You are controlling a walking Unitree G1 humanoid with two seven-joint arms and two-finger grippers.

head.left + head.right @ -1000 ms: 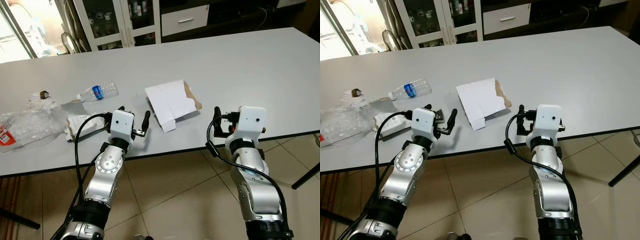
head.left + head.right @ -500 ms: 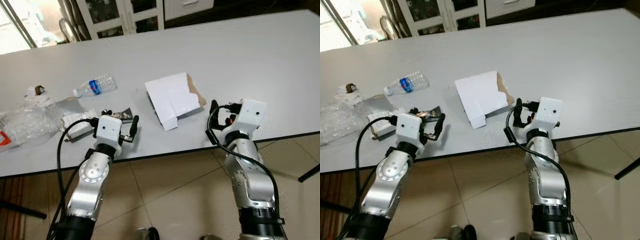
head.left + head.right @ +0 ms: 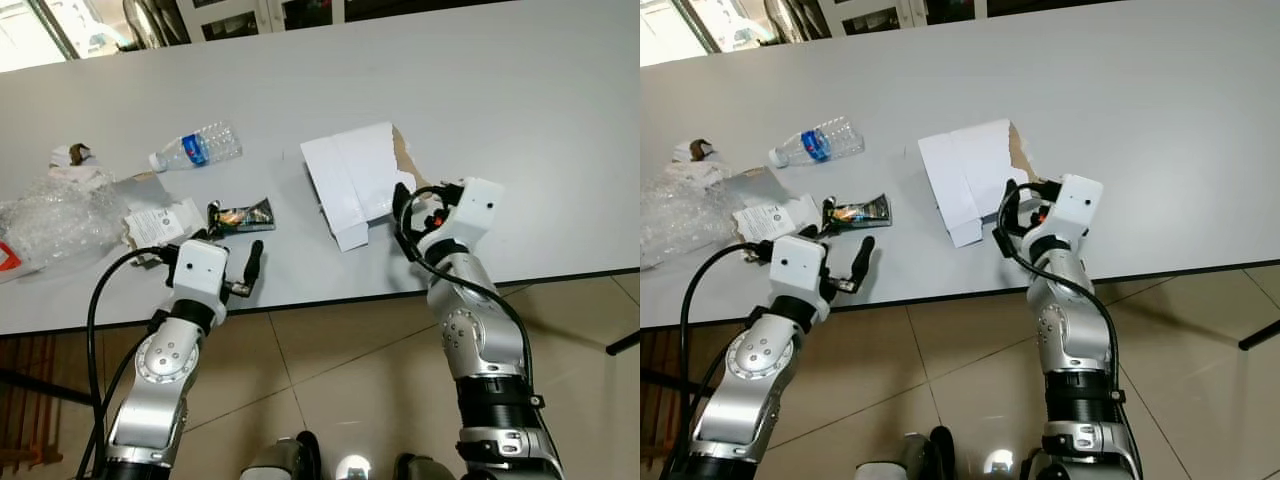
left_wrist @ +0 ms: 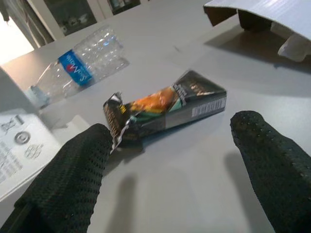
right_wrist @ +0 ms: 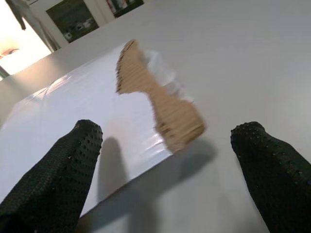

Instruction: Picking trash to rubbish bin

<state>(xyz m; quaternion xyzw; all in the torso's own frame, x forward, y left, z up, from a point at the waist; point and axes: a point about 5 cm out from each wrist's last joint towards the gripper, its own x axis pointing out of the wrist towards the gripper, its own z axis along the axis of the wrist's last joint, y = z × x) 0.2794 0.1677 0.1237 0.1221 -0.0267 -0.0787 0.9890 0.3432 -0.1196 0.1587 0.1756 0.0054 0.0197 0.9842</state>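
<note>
Both sets of jaws stand wide open and hold nothing. My left gripper (image 4: 170,160) hovers low over the near edge of the bench (image 3: 520,90), and my right gripper (image 5: 165,165) sits at the same edge further along.

For the step in hand, I judge the grab should go like this: ease the left jaws forward until the snack wrapper (image 4: 163,107) lies squarely between the fingers (image 4: 73,170), keep them low so the thin foil does not slide away underneath, then close across its narrow width, not its length. On the right, the cardboard box (image 5: 73,111) is broad and hollow; I would take its torn brown flap (image 5: 160,107), which lifts off the surface, instead of the box itself.

The wrapper lies just ahead of the left jaws, angled across their line, near but not touching. Beyond it lies a crushed water bottle (image 4: 80,65), and off to the outer side a printed paper (image 3: 160,222) and crumpled clear plastic (image 3: 60,215). The box lies directly ahead of the right jaws, its flap centred between the fingers. I cannot see a rubbish bin.
</note>
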